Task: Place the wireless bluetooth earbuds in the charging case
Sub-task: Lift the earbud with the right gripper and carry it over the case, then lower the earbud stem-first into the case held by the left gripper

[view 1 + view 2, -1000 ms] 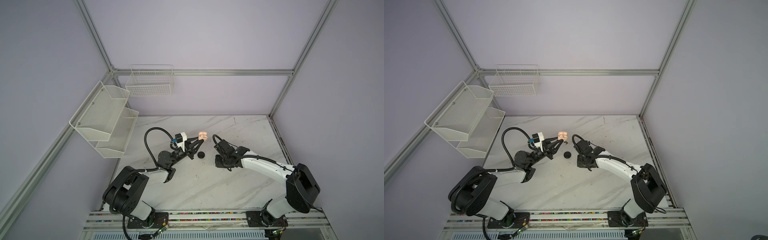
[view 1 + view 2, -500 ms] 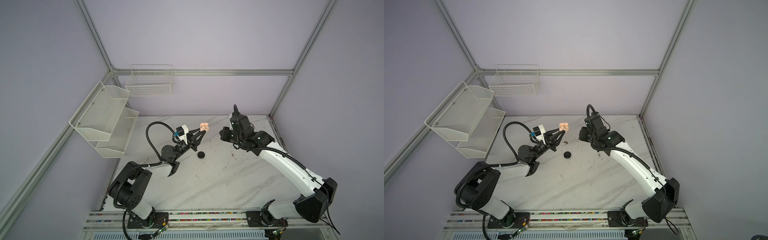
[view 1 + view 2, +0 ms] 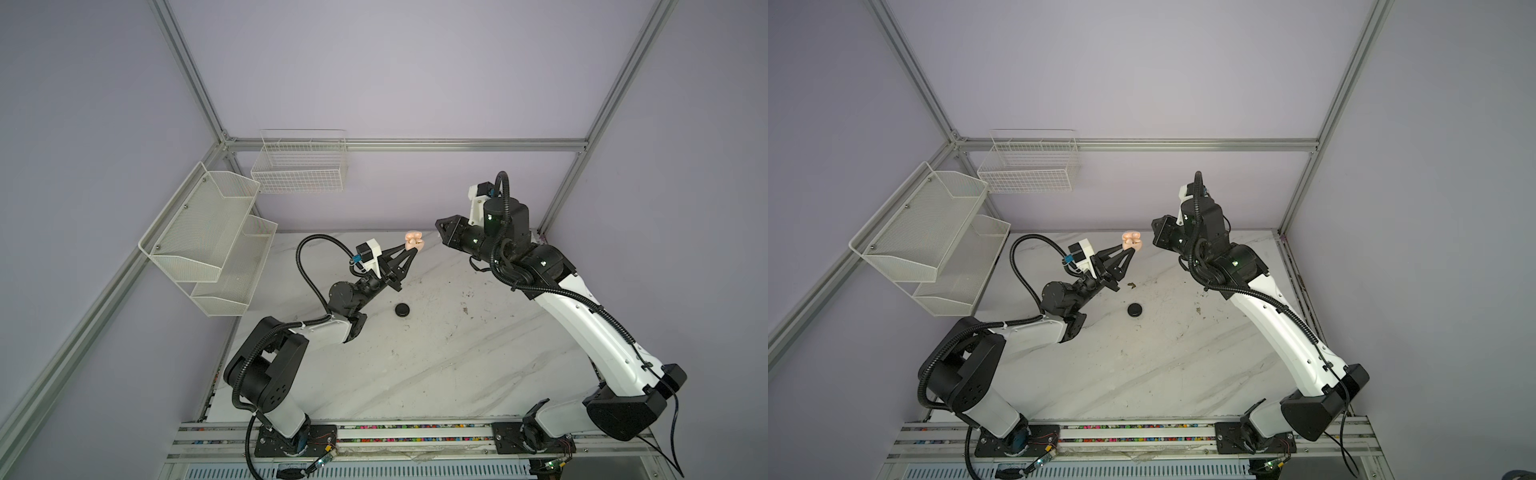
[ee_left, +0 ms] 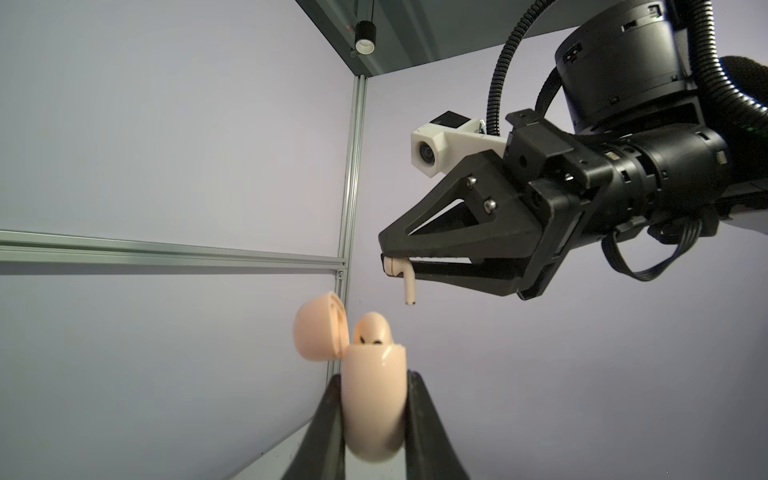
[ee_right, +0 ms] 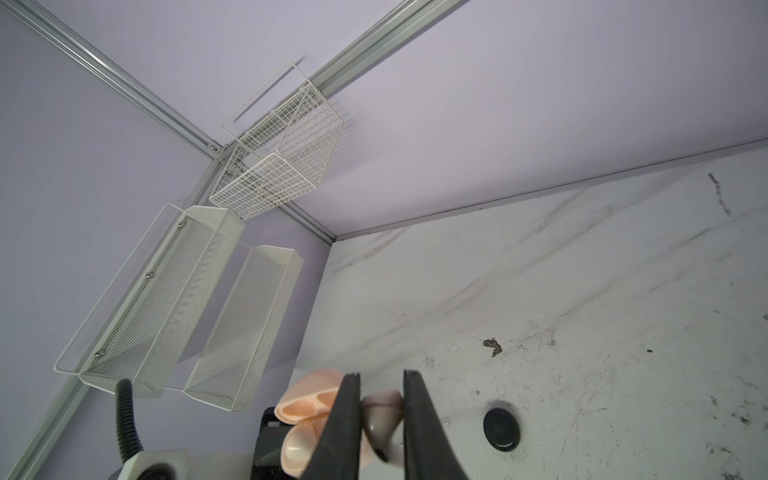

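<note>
My left gripper (image 4: 374, 376) is shut on a pale pink charging case (image 4: 374, 407), held well above the table with its lid (image 4: 316, 328) swung open. One pink earbud (image 4: 372, 330) sits in the case. My right gripper (image 4: 384, 259) is shut on a second pink earbud (image 4: 406, 280), stem hanging down, a little above and to the right of the case. In both top views the case (image 3: 414, 240) (image 3: 1131, 241) lies just left of the right gripper (image 3: 439, 226) (image 3: 1154, 232). The right wrist view shows that earbud (image 5: 382, 419) between the fingers.
A closed black round case (image 3: 402, 309) (image 5: 501, 429) lies on the marble table (image 3: 415, 374), below the two grippers. A two-tier white mesh shelf (image 3: 208, 241) and a wire basket (image 3: 301, 166) hang on the left and back walls. Dirt specks (image 3: 464, 309) mark the table.
My right arm has risen from the table beside the black case up to the height of the pink case. My left gripper has lifted the pink case higher and farther back.
</note>
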Motion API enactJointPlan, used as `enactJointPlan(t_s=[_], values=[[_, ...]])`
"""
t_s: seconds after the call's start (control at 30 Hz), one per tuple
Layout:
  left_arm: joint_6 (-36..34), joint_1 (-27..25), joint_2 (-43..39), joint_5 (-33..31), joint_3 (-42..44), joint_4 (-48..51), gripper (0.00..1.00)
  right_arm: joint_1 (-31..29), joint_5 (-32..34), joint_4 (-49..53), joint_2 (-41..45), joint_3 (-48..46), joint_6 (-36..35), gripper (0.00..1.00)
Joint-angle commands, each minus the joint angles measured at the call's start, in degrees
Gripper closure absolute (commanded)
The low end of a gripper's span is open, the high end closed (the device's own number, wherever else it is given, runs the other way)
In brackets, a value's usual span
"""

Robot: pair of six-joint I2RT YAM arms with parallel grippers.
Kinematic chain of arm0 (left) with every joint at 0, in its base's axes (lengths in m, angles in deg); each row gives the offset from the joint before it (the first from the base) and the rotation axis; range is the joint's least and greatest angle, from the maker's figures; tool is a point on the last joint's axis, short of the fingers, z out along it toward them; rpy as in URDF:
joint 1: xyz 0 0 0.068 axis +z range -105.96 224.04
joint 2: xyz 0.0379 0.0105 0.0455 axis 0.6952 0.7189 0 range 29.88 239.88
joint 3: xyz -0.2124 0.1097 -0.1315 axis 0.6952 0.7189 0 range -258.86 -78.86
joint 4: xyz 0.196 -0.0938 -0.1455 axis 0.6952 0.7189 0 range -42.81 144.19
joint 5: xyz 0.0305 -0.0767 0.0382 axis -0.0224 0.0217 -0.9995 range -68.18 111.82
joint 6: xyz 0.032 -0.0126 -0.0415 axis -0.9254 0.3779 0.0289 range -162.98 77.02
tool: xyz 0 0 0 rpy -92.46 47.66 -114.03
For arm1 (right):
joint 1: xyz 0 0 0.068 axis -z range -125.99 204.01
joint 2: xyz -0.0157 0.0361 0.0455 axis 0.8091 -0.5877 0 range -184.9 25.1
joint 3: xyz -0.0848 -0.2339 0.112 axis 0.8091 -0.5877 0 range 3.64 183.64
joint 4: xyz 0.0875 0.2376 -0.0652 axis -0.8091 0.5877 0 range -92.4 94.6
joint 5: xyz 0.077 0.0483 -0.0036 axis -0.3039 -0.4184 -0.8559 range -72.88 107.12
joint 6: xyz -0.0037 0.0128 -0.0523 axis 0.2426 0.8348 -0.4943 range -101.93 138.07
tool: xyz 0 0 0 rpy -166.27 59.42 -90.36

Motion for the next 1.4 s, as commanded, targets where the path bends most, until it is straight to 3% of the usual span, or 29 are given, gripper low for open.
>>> enactJointPlan(t_s=[0.0,0.57,1.37], values=[[-1.2,-0.6,0.4,-0.6,-6.1,-3.4,1.00,0.3,-0.5,-3.4,-0.1,1.6,2.8,0.84],[-7.6,-2.1,2.8,-0.4,-8.6,-3.4,1.00,-4.3,7.6,-1.2,-2.2,3.8,11.1,0.85],[-9.7,-2.1,1.1,-1.3,-6.9,-3.5,1.00,-5.8,9.1,1.1,-1.1,0.6,14.3,0.86]])
